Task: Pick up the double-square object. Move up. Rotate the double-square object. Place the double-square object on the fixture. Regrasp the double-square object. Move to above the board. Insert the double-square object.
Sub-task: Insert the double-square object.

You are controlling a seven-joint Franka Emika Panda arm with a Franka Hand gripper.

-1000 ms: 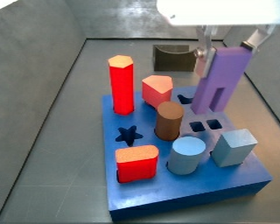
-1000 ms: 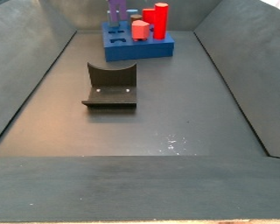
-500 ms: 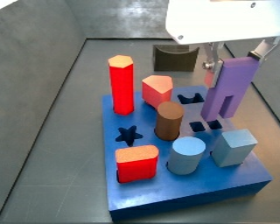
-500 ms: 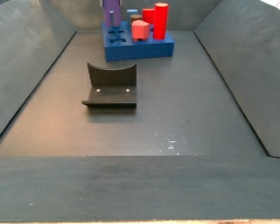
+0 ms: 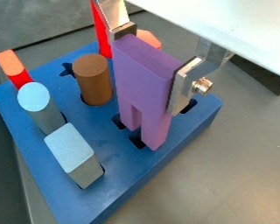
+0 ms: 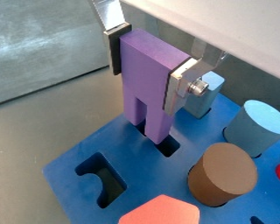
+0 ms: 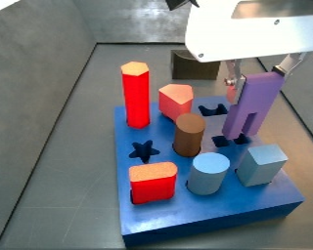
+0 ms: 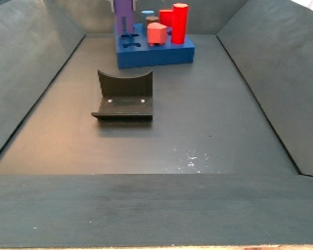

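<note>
Claw grips double-square object upright; tip entering board hole

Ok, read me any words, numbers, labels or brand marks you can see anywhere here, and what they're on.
None: no readable text on the board, its pegs, the double-square object, the fixture, or the gripper holding that object over the board.

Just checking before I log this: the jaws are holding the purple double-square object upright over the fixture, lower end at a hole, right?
Not quite. The gripper holds the double-square object upright, but over the board, not the fixture, which sits empty and apart in a side view. A wrist view shows the object's lower end at a board hole.
</note>
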